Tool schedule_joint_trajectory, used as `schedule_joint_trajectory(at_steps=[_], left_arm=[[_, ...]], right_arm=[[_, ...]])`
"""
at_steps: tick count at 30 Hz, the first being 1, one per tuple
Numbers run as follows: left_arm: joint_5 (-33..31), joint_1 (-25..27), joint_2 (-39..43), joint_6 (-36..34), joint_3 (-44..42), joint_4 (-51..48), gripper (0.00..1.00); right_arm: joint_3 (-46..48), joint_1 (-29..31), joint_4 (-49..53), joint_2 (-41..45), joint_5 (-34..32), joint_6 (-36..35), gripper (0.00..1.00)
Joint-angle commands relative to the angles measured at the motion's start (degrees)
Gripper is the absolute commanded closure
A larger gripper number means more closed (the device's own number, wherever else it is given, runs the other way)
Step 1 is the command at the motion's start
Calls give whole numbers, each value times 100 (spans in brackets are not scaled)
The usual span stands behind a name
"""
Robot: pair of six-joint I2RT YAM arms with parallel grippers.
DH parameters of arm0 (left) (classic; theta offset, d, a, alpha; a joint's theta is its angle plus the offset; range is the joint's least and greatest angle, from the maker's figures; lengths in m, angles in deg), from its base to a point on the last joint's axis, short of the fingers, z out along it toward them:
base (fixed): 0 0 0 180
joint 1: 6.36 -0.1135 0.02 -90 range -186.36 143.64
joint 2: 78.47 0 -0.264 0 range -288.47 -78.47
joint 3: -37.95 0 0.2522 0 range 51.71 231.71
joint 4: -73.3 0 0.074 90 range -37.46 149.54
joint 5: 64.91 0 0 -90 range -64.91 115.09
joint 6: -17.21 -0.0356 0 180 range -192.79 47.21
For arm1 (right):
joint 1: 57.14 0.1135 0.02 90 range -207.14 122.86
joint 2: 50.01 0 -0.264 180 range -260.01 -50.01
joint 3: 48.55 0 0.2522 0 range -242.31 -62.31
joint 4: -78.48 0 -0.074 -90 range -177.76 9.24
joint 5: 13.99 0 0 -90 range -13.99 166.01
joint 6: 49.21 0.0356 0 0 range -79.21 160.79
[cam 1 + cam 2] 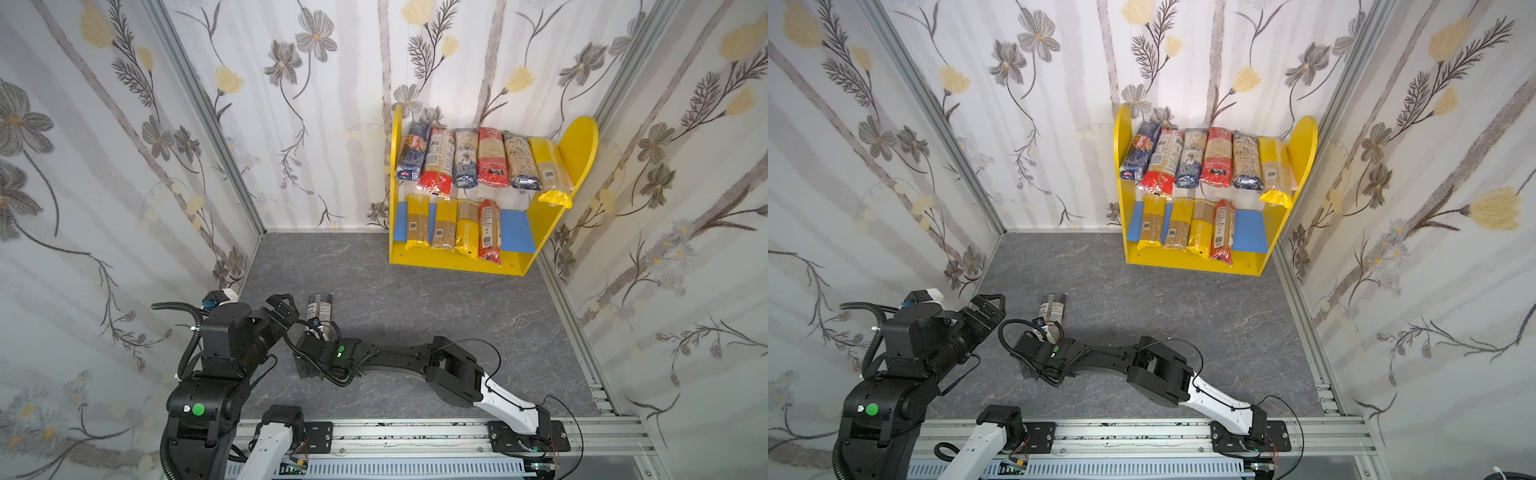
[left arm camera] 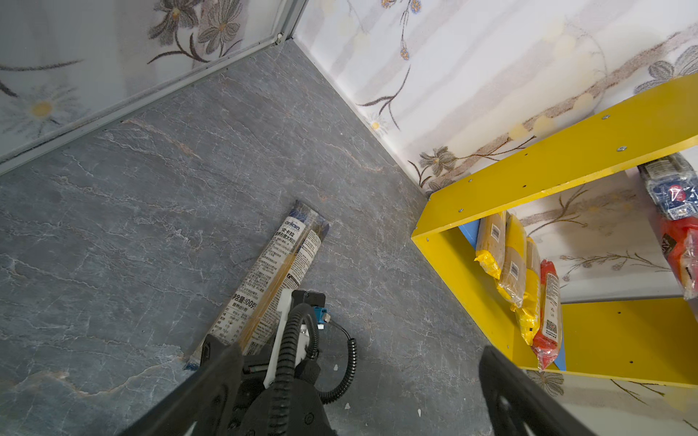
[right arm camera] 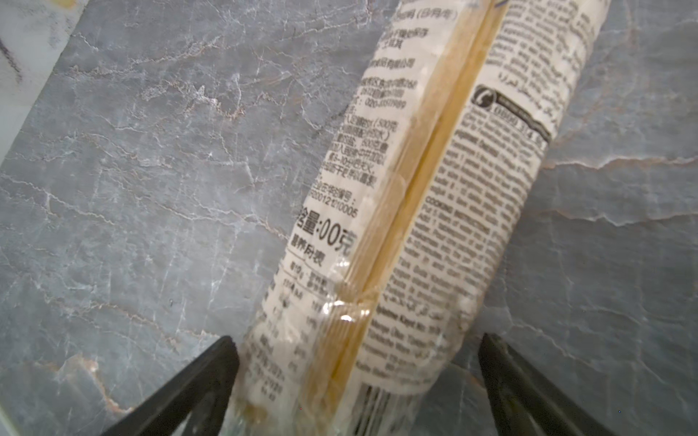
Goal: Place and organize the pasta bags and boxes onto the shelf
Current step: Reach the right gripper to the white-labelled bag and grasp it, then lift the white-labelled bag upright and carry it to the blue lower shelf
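Fingers (image 3: 189, 392) of right gripper (image 3: 358, 338) apart, straddling the one loose spaghetti packet (image 3: 434, 188) near its end, not clamped. Left gripper (image 2: 355, 358) apart too, empty. Packet flat on the table (image 1: 415, 316), well out in front of the shelf (image 1: 457, 262). Likely trouble: end-heavy hold on slick wrap, so drooping or slipping once lifted; later, knocking other packets (image 1: 457, 158) off the shelf.

packet (image 3: 396, 234): glossy clear plastic | floor (image 3: 151, 188): matt marbled grey
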Motion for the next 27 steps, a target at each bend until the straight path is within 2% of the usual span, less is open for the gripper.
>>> schedule_joint_trajectory(at_steps=[1,2,3,4,5,6,7,13,15,18,21,27], left_arm=[[-7,-7,-63,8,68,0,0],[6,-6,-106,-1,72,9,0],[24,0,-152,-18,77,10,0],[22,-4,-186,-26,77,17,0],[7,-6,-207,-32,74,25,0],[-22,-1,-224,-50,67,36,0],[-58,-6,-242,-70,69,43,0],[-160,-5,-296,-107,-75,68,0],[-134,-6,-331,-91,-149,112,0],[-83,-2,-437,-72,-267,234,0],[45,2,-558,-38,-398,462,0],[235,66,-696,376,-1037,1157,0]], right_arm=[[-146,-20,565,-185,-192,-30,5],[-152,-36,640,-220,-170,-48,10],[-148,-46,752,-254,-153,-59,22],[-146,-58,885,-283,-170,-31,42],[-131,-64,979,-296,-157,-16,55],[-72,-81,1064,-278,-130,-15,64],[97,-106,1058,-173,-75,8,70],[2604,-329,-274,1500,401,140,83],[3439,-468,-756,2150,585,158,99],[4522,-724,-1267,3038,846,203,100],[5148,-873,-1265,3793,811,99,100],[5543,-965,-387,5216,410,-185,100]])
